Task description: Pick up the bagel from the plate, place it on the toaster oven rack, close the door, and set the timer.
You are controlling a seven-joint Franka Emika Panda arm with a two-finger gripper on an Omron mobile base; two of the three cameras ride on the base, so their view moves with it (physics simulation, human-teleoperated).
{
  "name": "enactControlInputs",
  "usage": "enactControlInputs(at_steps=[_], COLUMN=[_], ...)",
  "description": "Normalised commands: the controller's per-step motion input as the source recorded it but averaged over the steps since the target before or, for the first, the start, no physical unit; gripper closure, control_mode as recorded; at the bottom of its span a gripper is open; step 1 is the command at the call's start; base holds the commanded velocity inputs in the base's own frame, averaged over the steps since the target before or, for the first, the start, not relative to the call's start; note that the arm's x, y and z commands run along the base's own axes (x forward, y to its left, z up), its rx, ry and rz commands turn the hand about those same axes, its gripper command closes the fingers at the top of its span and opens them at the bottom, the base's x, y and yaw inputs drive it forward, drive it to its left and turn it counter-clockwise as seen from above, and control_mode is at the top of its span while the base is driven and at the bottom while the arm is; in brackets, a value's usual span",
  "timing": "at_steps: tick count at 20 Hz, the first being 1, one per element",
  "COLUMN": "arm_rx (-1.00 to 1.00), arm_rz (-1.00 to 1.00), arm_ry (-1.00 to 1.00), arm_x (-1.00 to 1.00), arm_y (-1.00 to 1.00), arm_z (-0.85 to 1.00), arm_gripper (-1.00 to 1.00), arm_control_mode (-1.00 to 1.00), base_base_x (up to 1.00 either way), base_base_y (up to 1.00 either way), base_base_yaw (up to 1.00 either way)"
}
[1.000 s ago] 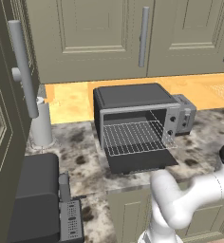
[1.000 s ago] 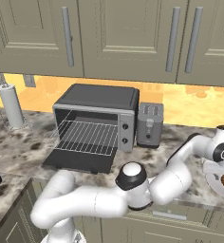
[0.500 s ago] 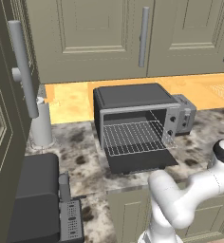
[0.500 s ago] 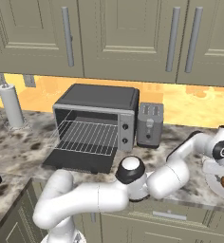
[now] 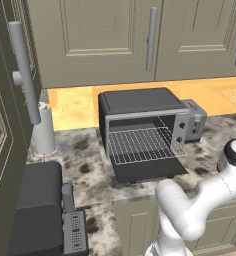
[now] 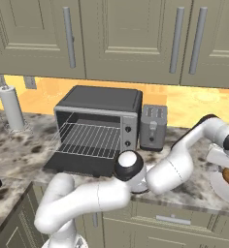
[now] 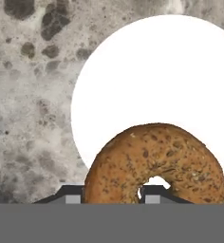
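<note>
Claw [image 7: 111, 198] closed on the near side of the bagel [image 7: 154, 163], one finger through the hole, one outside the ring. Bagel lies at the 6 o'clock edge of the white plate [image 7: 156, 80] on the speckled counter [image 7: 33, 104]. Toaster oven [image 6: 99, 128] well apart, door [image 6: 80, 164] down, rack [image 6: 89, 140] bare.

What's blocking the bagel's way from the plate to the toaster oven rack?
Nothing visible. The door lies folded down, the toaster oven rack is bare, and only the toaster stands beside that route. The bagel sits on the plate at the gripper.
</note>
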Motion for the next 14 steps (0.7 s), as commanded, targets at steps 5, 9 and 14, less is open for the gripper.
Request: enactControlInputs(at_steps=[5,9,14], arm_rx=[-0.25,-0.39,-0.46], arm_rz=[0.23,0.23,0.17], arm_ry=[-0.39,-0.42,-0.46], arm_x=[-0.56,-0.63,-0.78], arm_y=[1.00,1.00,1.00], arm_z=[0.16,0.00,0.00], arm_gripper=[1.00,1.00,1.00], arm_control_mode=[-1.00,-1.00,-1.00], base_base_x=[0.00,0.00,0.00], base_base_y=[0.00,0.00,0.00], base_base_yaw=[0.00,0.00,0.00])
